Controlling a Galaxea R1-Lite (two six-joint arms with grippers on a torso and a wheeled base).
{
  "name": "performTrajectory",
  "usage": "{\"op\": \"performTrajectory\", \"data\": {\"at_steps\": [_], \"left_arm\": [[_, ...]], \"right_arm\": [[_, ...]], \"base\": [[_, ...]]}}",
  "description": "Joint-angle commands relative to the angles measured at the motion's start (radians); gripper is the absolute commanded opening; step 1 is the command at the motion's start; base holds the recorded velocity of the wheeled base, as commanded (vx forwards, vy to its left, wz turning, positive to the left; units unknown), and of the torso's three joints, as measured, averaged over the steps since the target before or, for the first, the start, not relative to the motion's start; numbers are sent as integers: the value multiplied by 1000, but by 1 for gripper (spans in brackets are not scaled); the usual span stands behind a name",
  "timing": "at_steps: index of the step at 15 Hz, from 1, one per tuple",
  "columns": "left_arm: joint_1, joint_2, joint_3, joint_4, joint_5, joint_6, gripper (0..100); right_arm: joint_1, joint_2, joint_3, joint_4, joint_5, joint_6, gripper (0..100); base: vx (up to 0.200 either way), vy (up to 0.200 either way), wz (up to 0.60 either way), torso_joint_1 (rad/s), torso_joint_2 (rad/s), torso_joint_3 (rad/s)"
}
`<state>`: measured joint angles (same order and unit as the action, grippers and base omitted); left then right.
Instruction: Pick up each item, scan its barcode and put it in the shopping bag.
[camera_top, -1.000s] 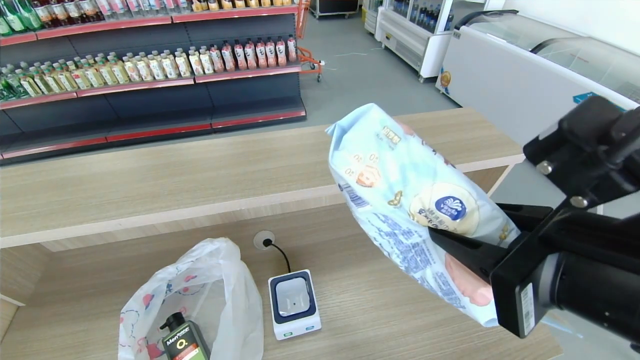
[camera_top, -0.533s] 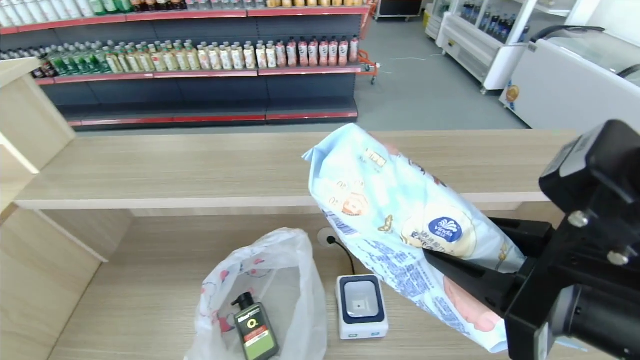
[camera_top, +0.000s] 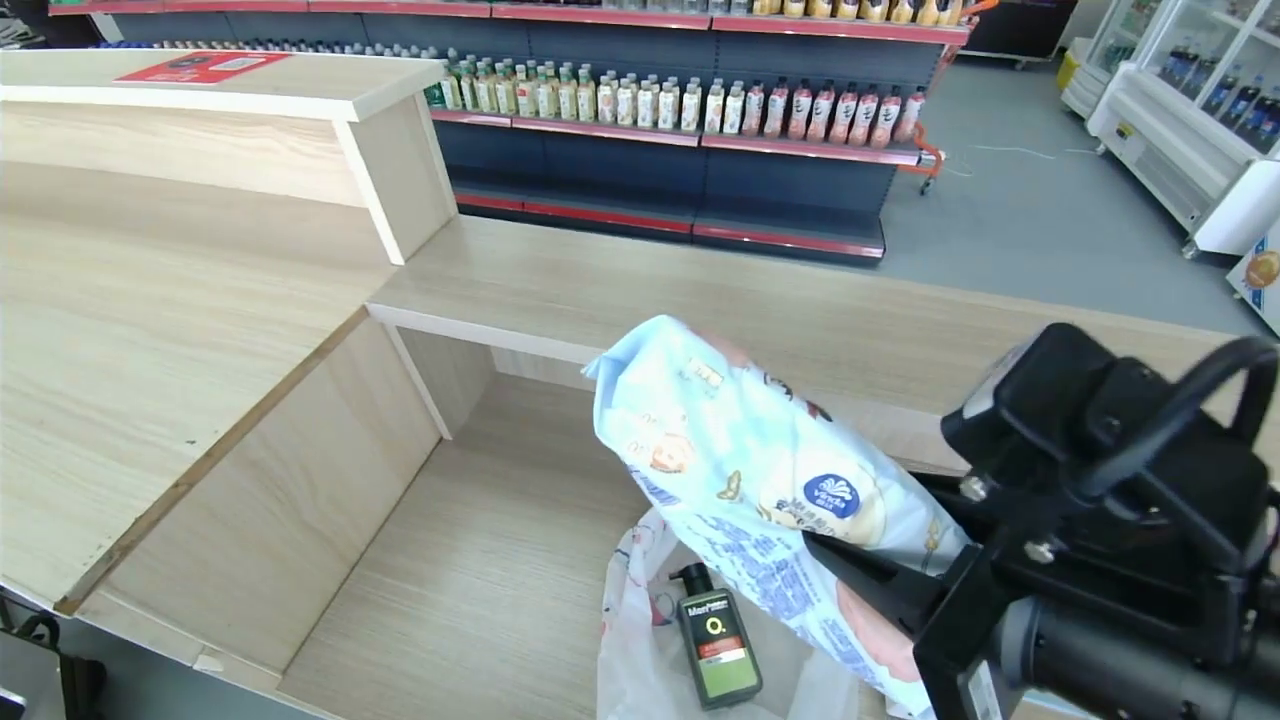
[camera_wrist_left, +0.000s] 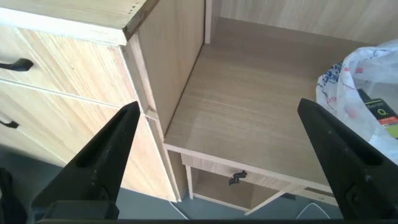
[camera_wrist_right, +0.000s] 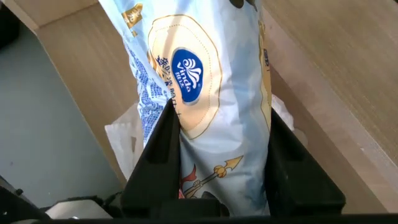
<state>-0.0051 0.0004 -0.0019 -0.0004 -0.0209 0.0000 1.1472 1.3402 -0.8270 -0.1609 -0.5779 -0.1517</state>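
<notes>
A light blue tissue pack (camera_top: 740, 480) hangs tilted in the air, with my right gripper (camera_top: 880, 530) shut on its lower half. In the right wrist view the black fingers (camera_wrist_right: 165, 134) squeeze the pack (camera_wrist_right: 205, 93) from both sides. Below it, on the lower desk, stands the open white shopping bag (camera_top: 635, 640) with a green pump bottle (camera_top: 715, 645) inside. The pack covers the bag's right part. My left gripper (camera_wrist_left: 219, 106) is open and holds nothing, out in front of the desk's left end, with the bag (camera_wrist_left: 348, 87) and bottle (camera_wrist_left: 382, 115) off to one side.
A raised counter ledge (camera_top: 700, 300) runs behind the lower desk (camera_top: 480, 560). A taller counter (camera_top: 150, 300) and its side panel wall off the left. Drawers with black handles (camera_wrist_left: 15, 64) sit under it. Drink shelves (camera_top: 700, 100) stand beyond the aisle.
The whole head view has swung left, so the camera moved. The pack stays clamped in my right gripper and now hangs over the bag; the scanner is no longer in sight.
</notes>
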Motion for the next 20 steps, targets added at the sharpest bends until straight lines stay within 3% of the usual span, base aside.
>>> {"op": "performTrajectory", "data": {"at_steps": [1, 6, 8, 11, 17, 20], "left_arm": [[-1, 0, 0, 0, -1, 0, 100], [1, 0, 0, 0, -1, 0, 100], [1, 0, 0, 0, -1, 0, 100], [1, 0, 0, 0, -1, 0, 100], [1, 0, 0, 0, -1, 0, 100], [1, 0, 0, 0, -1, 0, 100]], "right_arm": [[-89, 57, 14, 6, 0, 21, 0], [-258, 103, 105, 7, 1, 104, 0], [-293, 145, 131, 7, 27, 233, 0], [-291, 214, 128, 4, 32, 374, 0], [-247, 289, 128, -85, 18, 482, 0], [-213, 260, 240, -91, -19, 501, 0]], "base": [[0, 0, 0, 0, 0, 0], [0, 0, 0, 0, 0, 0], [0, 0, 0, 0, 0, 0], [0, 0, 0, 0, 0, 0], [0, 0, 0, 0, 0, 0], [0, 0, 0, 0, 0, 0]]}}
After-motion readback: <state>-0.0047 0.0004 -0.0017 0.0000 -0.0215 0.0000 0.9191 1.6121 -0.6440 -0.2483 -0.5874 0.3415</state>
